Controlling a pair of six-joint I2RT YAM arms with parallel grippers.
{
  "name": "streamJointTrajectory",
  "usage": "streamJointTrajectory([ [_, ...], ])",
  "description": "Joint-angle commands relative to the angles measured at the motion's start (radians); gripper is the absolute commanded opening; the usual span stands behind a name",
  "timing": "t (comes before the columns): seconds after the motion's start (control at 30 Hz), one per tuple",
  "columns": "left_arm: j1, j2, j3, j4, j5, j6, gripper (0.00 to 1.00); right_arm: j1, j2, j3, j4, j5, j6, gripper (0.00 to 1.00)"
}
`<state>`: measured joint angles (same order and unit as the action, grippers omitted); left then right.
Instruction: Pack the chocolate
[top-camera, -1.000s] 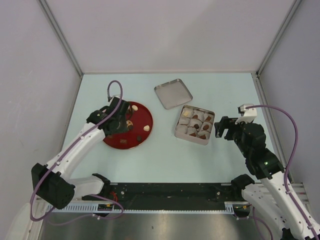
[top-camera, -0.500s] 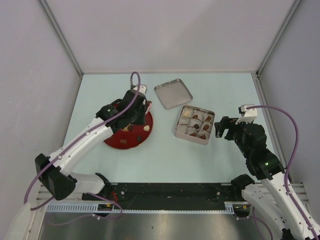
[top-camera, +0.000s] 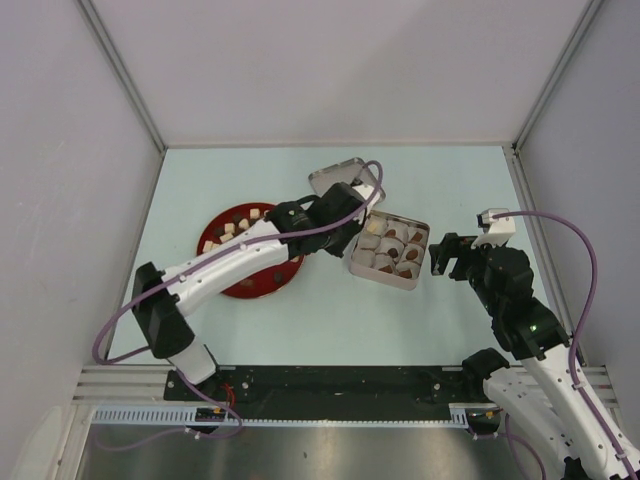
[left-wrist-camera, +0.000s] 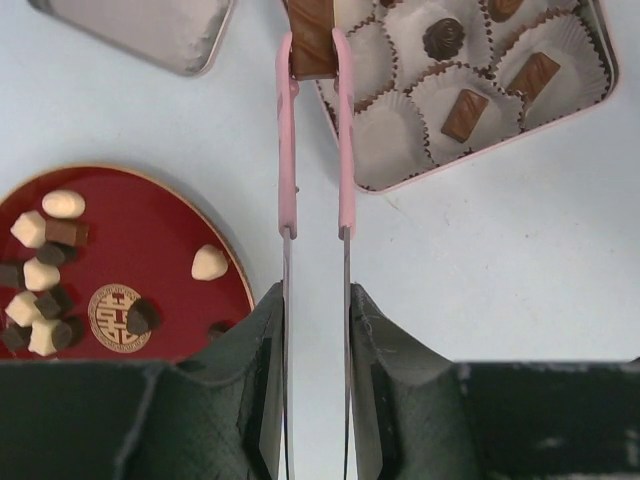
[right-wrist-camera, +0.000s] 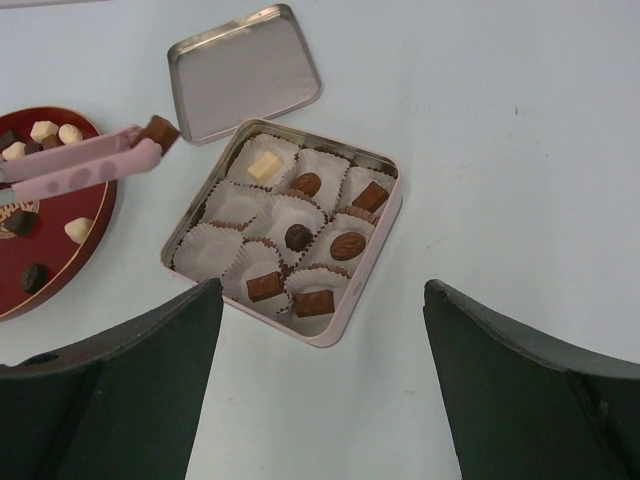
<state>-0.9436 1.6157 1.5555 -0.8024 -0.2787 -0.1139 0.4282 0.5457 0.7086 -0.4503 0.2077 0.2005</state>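
Swung over from the red plate (left-wrist-camera: 170, 250), the left gripper (left-wrist-camera: 313, 48) is pinching a brown chocolate (left-wrist-camera: 312, 25) lengthwise along its fingers; the tin (left-wrist-camera: 480, 158) and its two empty cups (left-wrist-camera: 385, 140) are lying just right of its tips.

Left arm (top-camera: 240, 262) spans red plate (left-wrist-camera: 160, 240) to tin (right-wrist-camera: 322, 340), blocking that gap; left gripper (left-wrist-camera: 313, 60), pinching a brown chocolate (left-wrist-camera: 312, 25), at tin's far-left corner, beside lid (right-wrist-camera: 245, 72). Bare table (top-camera: 330, 320) fronts tin; open lane between tin and wide-jawed right gripper (top-camera: 437, 257)
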Motion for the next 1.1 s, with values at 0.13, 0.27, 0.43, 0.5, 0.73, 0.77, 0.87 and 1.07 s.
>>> streamJointTrajectory([
  [0.13, -0.049, 0.122, 0.126, -0.043, 0.001, 0.135, 0.03, 0.003, -0.010, 0.003, 0.032, 0.010, -0.012, 0.86],
  [0.27, -0.050, 0.148, 0.129, -0.035, 0.032, 0.151, 0.07, 0.003, -0.009, 0.002, 0.030, 0.012, -0.009, 0.86],
  [0.43, -0.050, 0.190, 0.132, -0.043, 0.030, 0.164, 0.09, 0.000, -0.007, 0.003, 0.030, 0.013, -0.010, 0.86],
  [0.5, -0.050, 0.199, 0.133, -0.044, 0.015, 0.169, 0.09, 0.000, -0.006, 0.003, 0.028, 0.015, -0.010, 0.86],
  [0.73, -0.049, 0.242, 0.149, -0.047, -0.030, 0.180, 0.09, -0.002, -0.003, 0.002, 0.030, 0.013, -0.012, 0.86],
  [0.77, -0.049, 0.245, 0.153, -0.047, -0.033, 0.181, 0.09, -0.002, -0.004, 0.002, 0.030, 0.013, -0.012, 0.86],
  [0.87, -0.049, 0.254, 0.160, -0.046, -0.033, 0.184, 0.09, 0.000, -0.001, 0.002, 0.028, 0.013, -0.010, 0.86],
  [1.07, -0.049, 0.274, 0.172, -0.055, -0.043, 0.186, 0.10, 0.001, -0.001, 0.002, 0.029, 0.013, -0.010, 0.87],
])
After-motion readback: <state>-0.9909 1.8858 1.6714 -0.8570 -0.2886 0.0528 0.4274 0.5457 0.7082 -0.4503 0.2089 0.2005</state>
